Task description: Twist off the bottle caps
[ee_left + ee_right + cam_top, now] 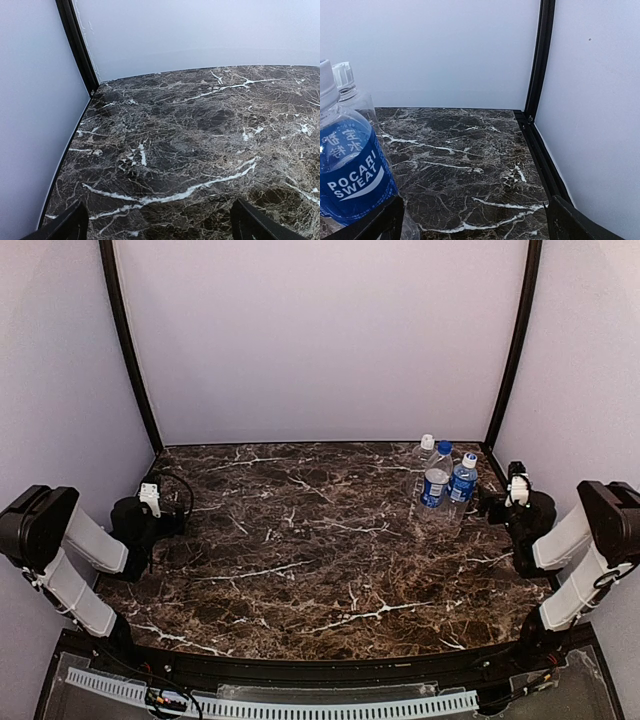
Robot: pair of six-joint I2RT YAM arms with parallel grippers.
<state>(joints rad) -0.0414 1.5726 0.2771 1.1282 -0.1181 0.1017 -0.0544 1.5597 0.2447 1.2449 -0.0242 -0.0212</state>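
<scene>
Three clear bottles stand together at the back right of the marble table (300, 560). The plain bottle (421, 468) carries a white cap (427, 441). Two blue-labelled bottles (435, 486) (461, 484) carry one blue cap (444, 448) (470, 459) and one white cap. My right gripper (493, 505) is open just right of them, holding nothing. In the right wrist view a blue-labelled bottle (350, 172) stands by the left finger (382, 222), with the plain bottle (355, 100) behind it. My left gripper (172, 508) is open at the far left, far from the bottles, with only marble between its fingers (67, 227).
White walls with black corner posts (512, 350) (130, 350) close in the table on three sides. A black rail (540, 150) runs along the right edge beside my right gripper. A ribbed strip (300, 705) lies along the near edge.
</scene>
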